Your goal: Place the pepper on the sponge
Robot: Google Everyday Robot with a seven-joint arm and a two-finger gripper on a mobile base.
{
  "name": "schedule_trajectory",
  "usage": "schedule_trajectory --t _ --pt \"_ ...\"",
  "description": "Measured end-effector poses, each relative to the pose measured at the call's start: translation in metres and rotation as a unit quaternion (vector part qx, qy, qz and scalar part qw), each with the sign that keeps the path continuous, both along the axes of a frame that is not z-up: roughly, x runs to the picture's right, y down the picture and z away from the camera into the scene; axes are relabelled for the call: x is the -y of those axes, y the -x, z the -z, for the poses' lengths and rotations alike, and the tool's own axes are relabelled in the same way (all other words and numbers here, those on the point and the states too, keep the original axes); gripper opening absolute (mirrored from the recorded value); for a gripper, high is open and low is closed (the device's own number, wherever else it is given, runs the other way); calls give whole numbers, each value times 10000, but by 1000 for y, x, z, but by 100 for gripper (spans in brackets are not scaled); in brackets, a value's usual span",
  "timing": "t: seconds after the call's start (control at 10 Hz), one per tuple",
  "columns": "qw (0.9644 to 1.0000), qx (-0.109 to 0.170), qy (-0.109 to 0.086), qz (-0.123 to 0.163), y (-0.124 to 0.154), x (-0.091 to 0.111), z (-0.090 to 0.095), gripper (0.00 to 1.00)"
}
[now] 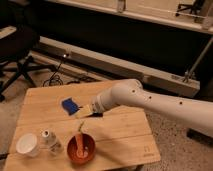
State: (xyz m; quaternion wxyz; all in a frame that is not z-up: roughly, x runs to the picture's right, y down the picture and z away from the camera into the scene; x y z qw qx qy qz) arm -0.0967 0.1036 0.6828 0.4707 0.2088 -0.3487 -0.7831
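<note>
The blue sponge lies flat on the wooden table, left of centre. My gripper, at the end of the white arm, hovers well above the table just right of the sponge, over a black cylindrical bar. The slim orange pepper with its green stem rests near the table's front, leaning on the rim of the orange-red bowl. The gripper is well behind the pepper and is not holding it.
A white cup and a small clear bottle stand at the front left of the table. An office chair is on the floor to the left, with cables and a long metal rail behind the table.
</note>
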Motion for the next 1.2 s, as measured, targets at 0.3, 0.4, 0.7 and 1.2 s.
schedule_trajectory --t 0.3,0.4,0.7,1.2 --pt "9993 287 205 131 4 -39 6 80" --pt "9989 384 227 129 4 -48 5 80" --pt "9967 701 349 231 13 -95 -6 80" --pt "9901 1377 108 244 47 -105 -8 80"
